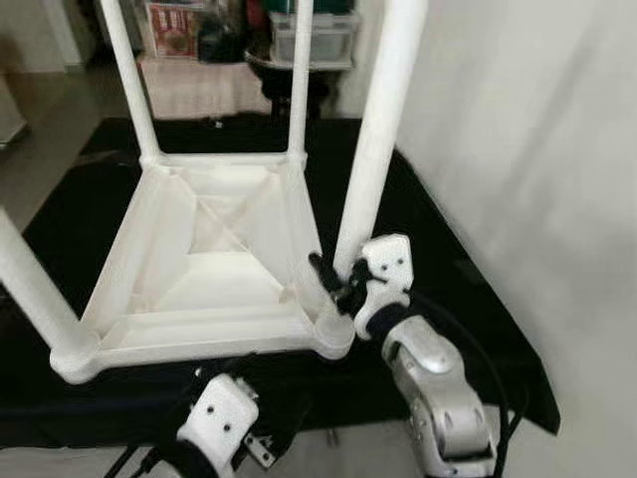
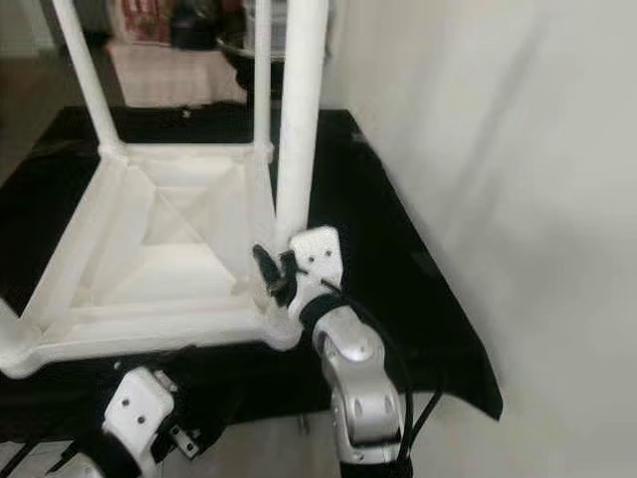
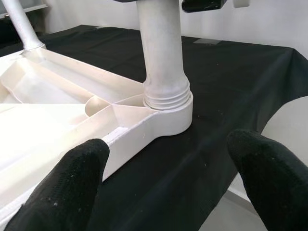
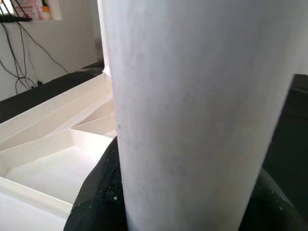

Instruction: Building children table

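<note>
A white plastic children's table (image 1: pixel 214 264) lies upside down on a black cloth (image 1: pixel 453 269) that covers the surface, its ribbed underside facing up. Four white legs rise from its corners: two at the far corners, one (image 1: pixel 30 284) at the near left corner, and one (image 1: pixel 378 129) at the near right corner, closest to the pale wall (image 1: pixel 537 149).

The right claw (image 1: pixel 338 279) is at the near right leg, low down and just above the corner socket. Its black fingers (image 4: pixel 98 192) are clamped around the leg, one on each side of the white tube, which stands upright in the grip. The silver right arm (image 1: pixel 438 398) reaches up to it from the near edge of the surface.

The left claw (image 3: pixel 166 192) sits low at the near edge of the surface, in front of the table's near rim. Its two black fingers (image 3: pixel 67 185) are spread wide apart and hold nothing; they point toward the same near right corner. From the left wrist view, the threaded end of that leg (image 3: pixel 163 94) sits in the round socket, with a few thread rings showing above the collar.

Beyond the cloth, on the floor at the back, stand a clear storage box (image 1: pixel 314 35) and other household clutter too blurred to make out.
</note>
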`<state>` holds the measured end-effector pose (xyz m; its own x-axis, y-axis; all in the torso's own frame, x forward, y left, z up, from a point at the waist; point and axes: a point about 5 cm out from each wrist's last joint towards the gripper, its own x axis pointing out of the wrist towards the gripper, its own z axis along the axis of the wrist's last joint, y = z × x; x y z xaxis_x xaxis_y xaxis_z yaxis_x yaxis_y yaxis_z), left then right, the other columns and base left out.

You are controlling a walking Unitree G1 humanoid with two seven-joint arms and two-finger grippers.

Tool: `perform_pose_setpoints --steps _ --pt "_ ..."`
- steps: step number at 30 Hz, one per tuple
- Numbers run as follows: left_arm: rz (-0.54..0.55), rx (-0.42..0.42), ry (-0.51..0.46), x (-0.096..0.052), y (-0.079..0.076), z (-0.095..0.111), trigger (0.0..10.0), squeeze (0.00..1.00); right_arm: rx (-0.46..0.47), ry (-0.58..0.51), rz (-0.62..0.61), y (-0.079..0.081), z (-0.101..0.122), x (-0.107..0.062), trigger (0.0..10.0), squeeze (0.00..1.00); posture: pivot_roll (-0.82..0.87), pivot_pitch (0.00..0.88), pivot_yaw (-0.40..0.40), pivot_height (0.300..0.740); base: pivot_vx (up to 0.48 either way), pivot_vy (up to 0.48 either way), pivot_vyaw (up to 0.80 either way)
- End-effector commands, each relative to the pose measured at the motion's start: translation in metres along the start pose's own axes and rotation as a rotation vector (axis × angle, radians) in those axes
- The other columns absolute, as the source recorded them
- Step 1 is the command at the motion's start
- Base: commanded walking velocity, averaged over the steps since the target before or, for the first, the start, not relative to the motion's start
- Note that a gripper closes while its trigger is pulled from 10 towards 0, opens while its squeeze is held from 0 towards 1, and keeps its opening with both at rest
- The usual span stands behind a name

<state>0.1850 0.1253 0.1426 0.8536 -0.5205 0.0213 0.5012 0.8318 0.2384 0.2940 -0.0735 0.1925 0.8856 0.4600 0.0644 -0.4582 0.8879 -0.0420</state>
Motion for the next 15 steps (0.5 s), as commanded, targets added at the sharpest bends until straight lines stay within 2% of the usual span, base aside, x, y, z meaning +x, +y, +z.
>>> perform_pose_setpoints --steps 1,3,4,5,6,7,8,10,11,12,13,15 --pt "-0.012 -0.015 0.017 0.0 -0.001 -0.004 10.0 0.0 0.033 0.155 0.008 0.001 -0.033 -0.003 0.0 0.0 0.02 0.124 -0.076 0.74 0.0 0.0 0.0" --pt "-0.002 -0.016 0.015 0.0 0.0 -0.005 10.0 0.0 0.041 0.148 0.033 0.002 -0.03 0.002 0.0 0.0 0.02 0.121 -0.077 0.74 0.0 0.0 0.0" --pt "0.008 -0.016 0.014 0.001 0.0 -0.005 10.0 0.0 0.047 0.151 0.067 0.003 -0.027 0.005 1.2 0.0 0.02 0.116 -0.08 0.74 0.0 0.0 0.0" --pt "0.014 -0.016 0.012 0.002 0.0 -0.005 10.0 0.0 0.056 0.141 0.122 0.005 -0.023 0.009 10.0 0.0 0.02 0.115 -0.082 0.74 0.0 0.0 0.0" --pt "0.014 -0.016 0.012 0.002 0.0 -0.005 10.0 0.0 0.056 0.141 0.122 0.005 -0.023 0.009 10.0 0.0 0.02 0.115 -0.082 0.74 0.0 0.0 0.0" --pt "0.016 -0.016 0.011 0.002 0.0 -0.005 10.0 0.0 0.07 0.12 0.224 0.008 -0.017 0.013 10.0 1.0 0.02 0.114 -0.083 0.74 0.0 0.0 0.0" --pt "0.016 -0.016 0.011 0.002 0.0 -0.005 10.0 0.0 0.07 0.12 0.224 0.008 -0.017 0.013 10.0 1.0 0.02 0.114 -0.083 0.74 0.0 0.0 0.0" --pt "0.012 -0.016 0.01 0.003 -0.001 -0.005 10.0 0.0 0.09 0.054 0.448 0.016 -0.001 0.016 10.0 1.0 0.02 0.112 -0.086 0.74 0.0 0.0 0.0" --pt "0.01 -0.017 0.01 0.003 -0.001 -0.005 10.0 0.0 0.083 0.03 0.513 0.016 0.004 0.016 10.0 1.0 0.03 0.11 -0.086 0.74 0.0 0.0 0.0" --pt "0.01 -0.017 0.01 0.003 -0.001 -0.005 10.0 0.0 0.083 0.03 0.513 0.016 0.004 0.016 10.0 1.0 0.03 0.11 -0.086 0.74 0.0 0.0 0.0" --pt "0.01 -0.02 0.01 0.004 -0.002 -0.006 10.0 0.0 0.046 0.014 0.63 0.013 0.007 0.015 10.0 1.0 0.03 0.103 -0.092 0.74 0.0 0.0 0.0" --pt "0.01 -0.021 0.01 0.004 -0.002 -0.006 10.0 0.0 0.027 0.014 0.678 0.011 0.007 0.014 10.0 1.0 0.03 0.103 -0.092 0.74 0.0 0.0 0.0"
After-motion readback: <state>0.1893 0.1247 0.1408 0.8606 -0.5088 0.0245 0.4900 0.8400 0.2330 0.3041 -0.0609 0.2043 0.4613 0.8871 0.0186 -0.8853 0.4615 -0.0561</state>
